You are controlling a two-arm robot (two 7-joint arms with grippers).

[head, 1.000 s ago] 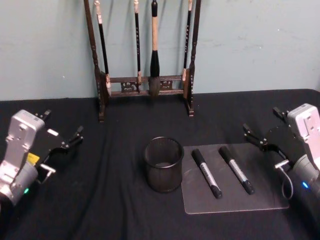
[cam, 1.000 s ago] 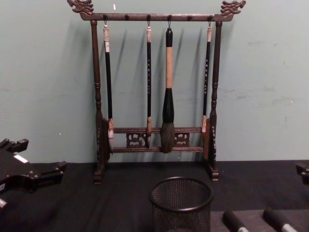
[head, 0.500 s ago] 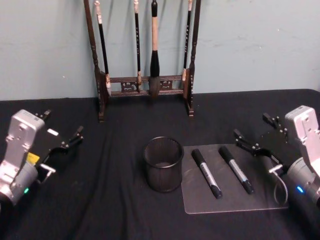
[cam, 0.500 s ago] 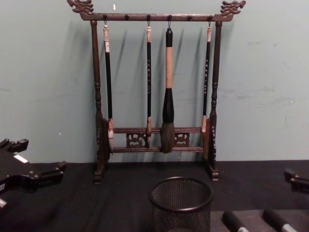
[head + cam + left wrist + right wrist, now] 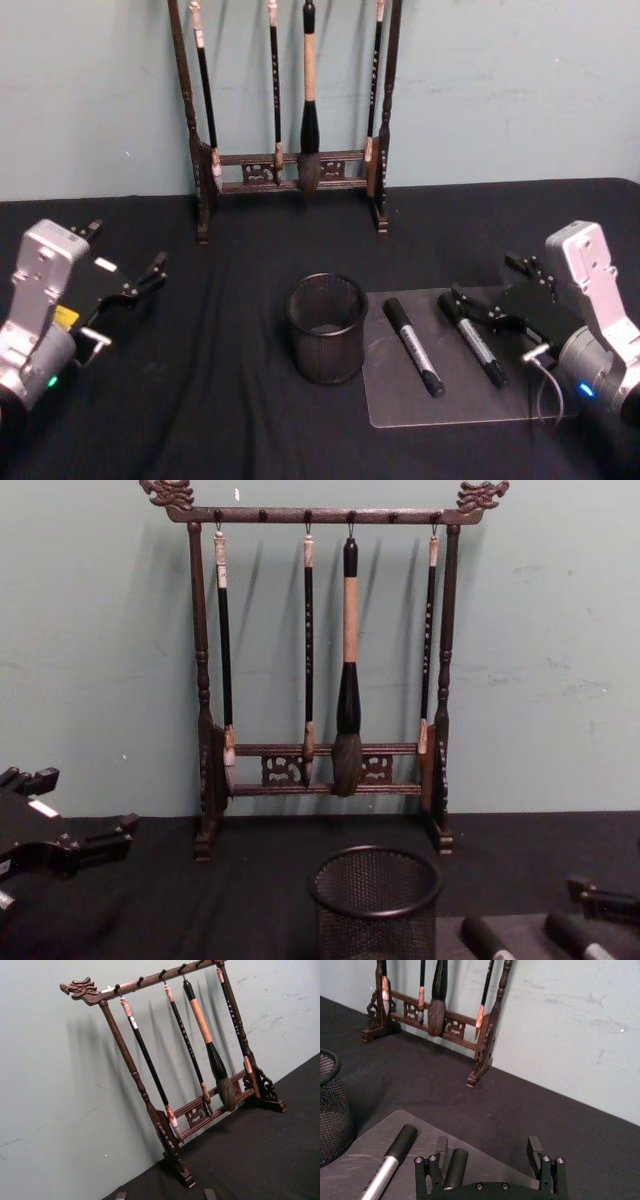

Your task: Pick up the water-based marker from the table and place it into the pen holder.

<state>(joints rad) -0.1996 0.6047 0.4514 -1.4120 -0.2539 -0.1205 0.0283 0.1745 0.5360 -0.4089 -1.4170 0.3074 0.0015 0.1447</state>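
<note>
Lower right, the wide-open right hand (image 5: 484, 280) hangs over the upper end of the rightmost marker (image 5: 472, 340), on the clear mat (image 5: 470, 402) beside the mesh pen holder (image 5: 327, 328); the left hand (image 5: 126, 248) sits open at left.

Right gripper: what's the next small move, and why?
Probably ease the right gripper straight down. Its jaws stand open above the far end of the black-and-silver marker nearer it, which lies flat on the grey mat, not yet gripped. The left gripper sits apart at far left.
</note>
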